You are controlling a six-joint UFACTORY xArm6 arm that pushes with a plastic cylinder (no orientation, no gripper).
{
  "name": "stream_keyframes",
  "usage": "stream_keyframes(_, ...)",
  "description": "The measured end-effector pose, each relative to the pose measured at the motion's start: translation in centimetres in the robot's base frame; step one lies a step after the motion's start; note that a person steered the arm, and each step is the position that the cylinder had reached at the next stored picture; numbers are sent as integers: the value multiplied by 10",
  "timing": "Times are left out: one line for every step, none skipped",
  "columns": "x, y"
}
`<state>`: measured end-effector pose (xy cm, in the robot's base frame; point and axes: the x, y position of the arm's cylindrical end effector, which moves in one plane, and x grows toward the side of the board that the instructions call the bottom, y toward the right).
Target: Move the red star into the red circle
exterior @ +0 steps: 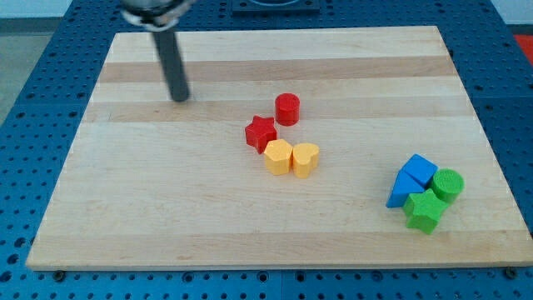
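Observation:
The red star (260, 132) lies near the middle of the wooden board. The red circle, a short red cylinder (287, 109), stands just up and to the right of it, with a small gap between them. My tip (180, 99) rests on the board well to the left of both, up and to the left of the red star. It touches no block.
A yellow hexagon-like block (278, 157) and a yellow heart (306, 159) sit side by side just below the red star. At the lower right are a blue triangle (401, 192), a blue block (419, 171), a green cylinder (448, 184) and a green star (425, 210).

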<state>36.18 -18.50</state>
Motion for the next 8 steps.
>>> stream_keyframes(68,16)
stream_keyframes(85,30)
stream_keyframes(123,70)
stream_keyframes(117,98)
stream_keyframes(117,116)
stream_keyframes(117,116)
stream_keyframes(130,141)
stream_keyframes(126,144)
